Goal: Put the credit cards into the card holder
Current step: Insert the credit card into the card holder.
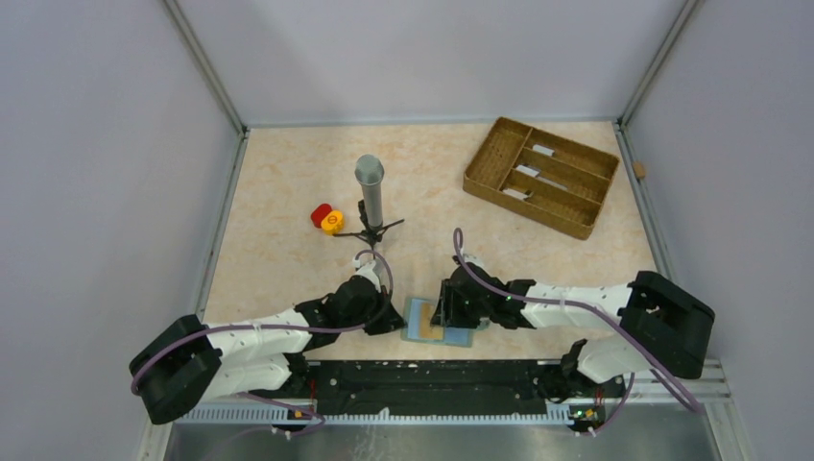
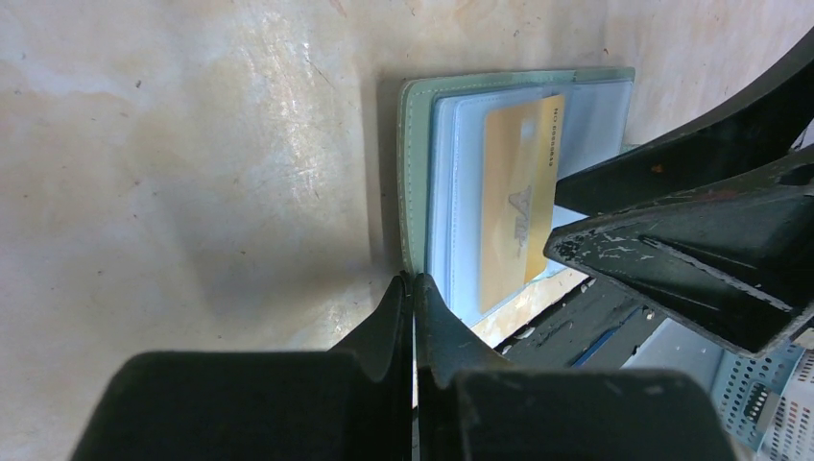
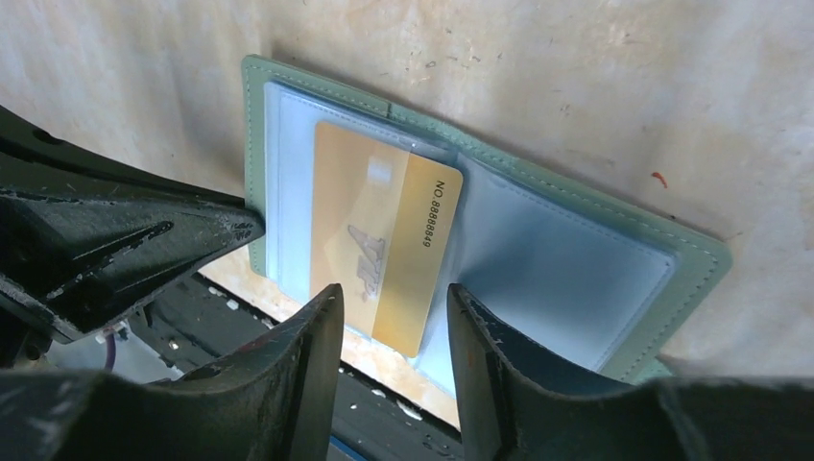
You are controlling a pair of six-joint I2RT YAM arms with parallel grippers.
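The card holder (image 1: 422, 322) lies open near the table's front edge, its grey-green rim (image 3: 693, 252) around light blue panels. A tan-gold credit card (image 3: 384, 240) sits partly under the clear pocket of the left panel, its right-hand strip sticking out. My right gripper (image 3: 394, 303) is open, its fingers either side of that strip without touching it. My left gripper (image 2: 413, 281) is shut, with its tips against the holder's green edge (image 2: 411, 173) and nothing visible between them. The same credit card (image 2: 518, 202) shows in the left wrist view.
A brown compartmented tray (image 1: 576, 202) at the back right holds small pale flat pieces (image 1: 543, 151). A grey cylinder on a black stand (image 1: 371, 187) stands mid-table, with a red and a yellow cap (image 1: 326, 218) beside it. A black rail (image 1: 432, 384) runs along the front edge.
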